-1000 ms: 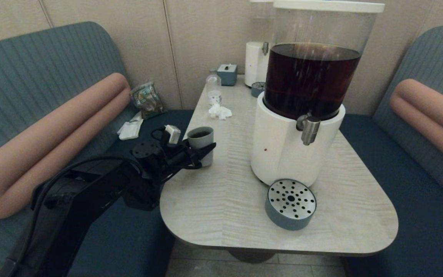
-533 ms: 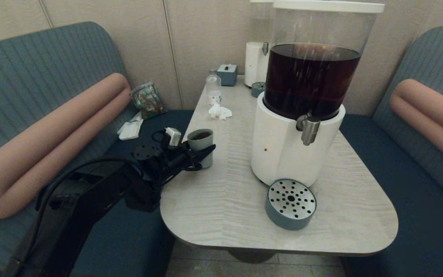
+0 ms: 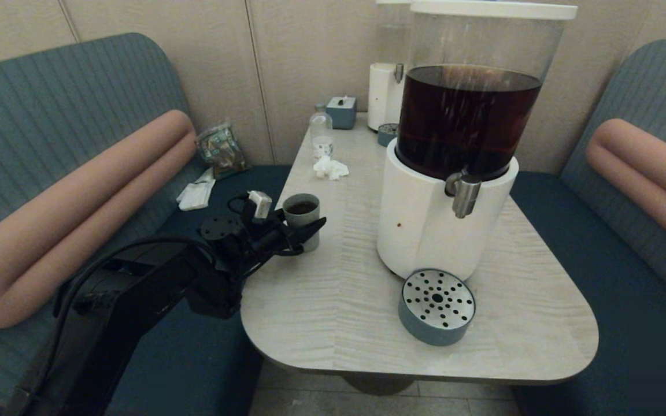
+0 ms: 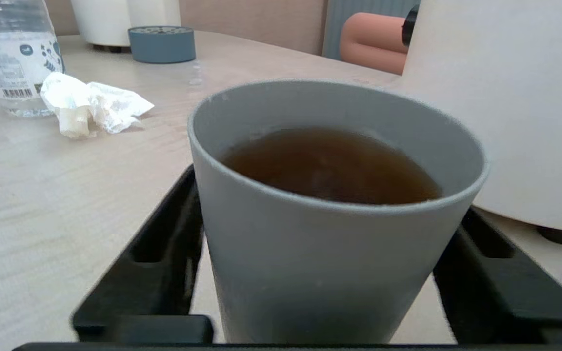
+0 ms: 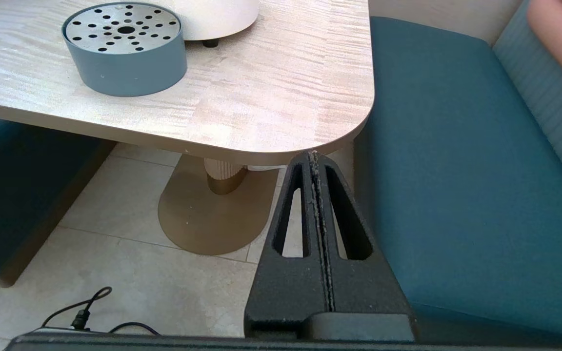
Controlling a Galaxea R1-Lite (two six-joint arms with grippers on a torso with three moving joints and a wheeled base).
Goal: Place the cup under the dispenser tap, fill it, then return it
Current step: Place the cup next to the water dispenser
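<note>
Nearest, below the table's front corner, the right gripper (image 5: 315,161) hangs parked over the tiled floor beside a teal bench seat (image 5: 456,185), its two black fingers (image 5: 305,204) pressed flat together with nothing between them. A black cable (image 5: 90,312) lies on the floor tiles close by.

On the pale wood-grain table (image 3: 339,312), near its front edge, sits a low round blue-grey drip tray (image 3: 437,306) with a perforated steel top. It is just in front of the big dispenser (image 3: 443,214), whose white base carries a clear tank of dark brown liquid. The dispenser tap (image 3: 465,195), a short steel spout, points down from the front of that base, above and just behind the tray.

Towards the table's left edge, well apart from the tap, the cup (image 3: 302,219) stands upright, a plain grey-blue tumbler holding brown liquid to a little below its rim. The left gripper (image 3: 298,231) reaches in from the left bench side. In the left wrist view its black fingers (image 4: 164,253) lie along either side of the cup's lower wall, clasping it. Whether the cup's base touches the tabletop cannot be told.

Farther back on the table lie a crumpled white tissue (image 3: 330,167), then a clear plastic bottle (image 3: 321,134) and a small blue-grey box (image 3: 342,111). By the wall stand a second small tray (image 3: 387,133) and a slimmer white dispenser (image 3: 385,92).
</note>
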